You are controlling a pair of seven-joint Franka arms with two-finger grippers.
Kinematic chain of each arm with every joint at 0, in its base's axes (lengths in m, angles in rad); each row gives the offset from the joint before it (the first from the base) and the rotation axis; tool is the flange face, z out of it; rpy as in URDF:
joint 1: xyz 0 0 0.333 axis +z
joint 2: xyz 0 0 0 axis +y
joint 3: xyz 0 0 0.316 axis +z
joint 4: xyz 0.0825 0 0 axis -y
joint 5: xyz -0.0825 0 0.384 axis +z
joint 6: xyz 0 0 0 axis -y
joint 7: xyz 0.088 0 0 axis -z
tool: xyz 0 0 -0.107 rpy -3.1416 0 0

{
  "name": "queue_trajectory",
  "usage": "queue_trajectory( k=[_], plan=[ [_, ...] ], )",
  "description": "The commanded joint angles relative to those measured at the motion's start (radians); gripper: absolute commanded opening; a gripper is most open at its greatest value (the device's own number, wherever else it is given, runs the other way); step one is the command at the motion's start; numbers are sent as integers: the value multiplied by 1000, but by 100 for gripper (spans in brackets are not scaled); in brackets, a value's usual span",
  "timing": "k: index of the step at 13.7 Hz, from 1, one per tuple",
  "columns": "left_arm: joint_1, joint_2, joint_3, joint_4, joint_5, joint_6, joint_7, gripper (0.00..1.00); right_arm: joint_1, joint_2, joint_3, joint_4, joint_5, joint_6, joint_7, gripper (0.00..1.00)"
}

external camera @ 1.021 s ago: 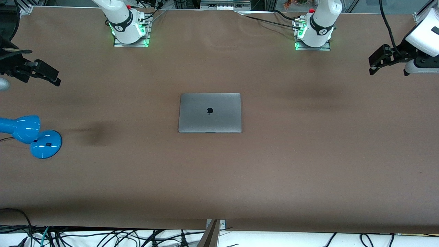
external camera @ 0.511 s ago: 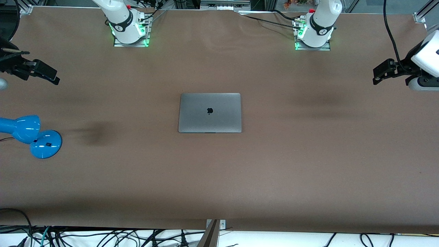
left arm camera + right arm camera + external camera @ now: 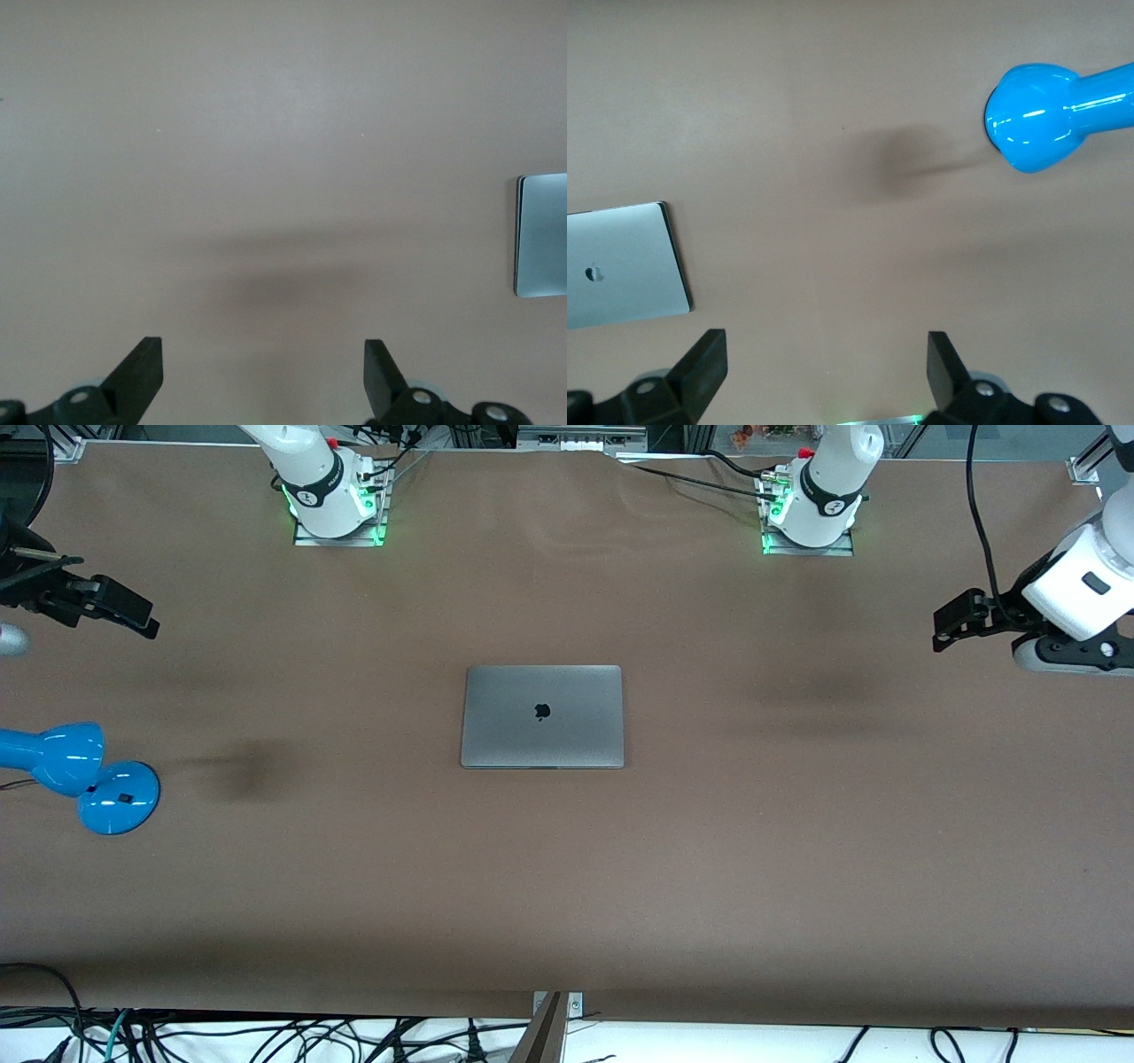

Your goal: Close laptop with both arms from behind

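At table centre the laptop (image 3: 542,716) lies lid-down, logo up, i.e. closing appears done, nothing left but retreat; left gripper (image 3: 946,623) at approx. 3 o'clock and right gripper (image 3: 133,616) at approx. 9 o'clock hang well apart from it, fingers spread, empty.

Showing glossy white, rounded shells on the left arm (image 3: 1076,576) and the right arm (image 3: 310,469), each wearing a black band with a small white mark near its base. Glowing green around both base plates and carrying a red knob beside each. Trailing a black cable (image 3: 979,522) to the left arm's wrist. Ending in matt black at the left gripper (image 3: 941,631) and right gripper (image 3: 146,622), showing wedge-shaped fingers (image 3: 142,363) and round silvery screws (image 3: 81,397) at their roots.
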Motion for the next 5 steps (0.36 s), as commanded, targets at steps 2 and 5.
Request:
queue_trajectory(
  k=[2, 5],
  plan=[
    [8, -6, 1, -23, -10, 6, 16, 100, -20, -15, 16, -17, 17, -6, 9, 100],
    [11, -11, 7, 12, -13, 3, 14, 100, -20, -5, 16, -17, 17, -6, 2, 100]
  ],
)
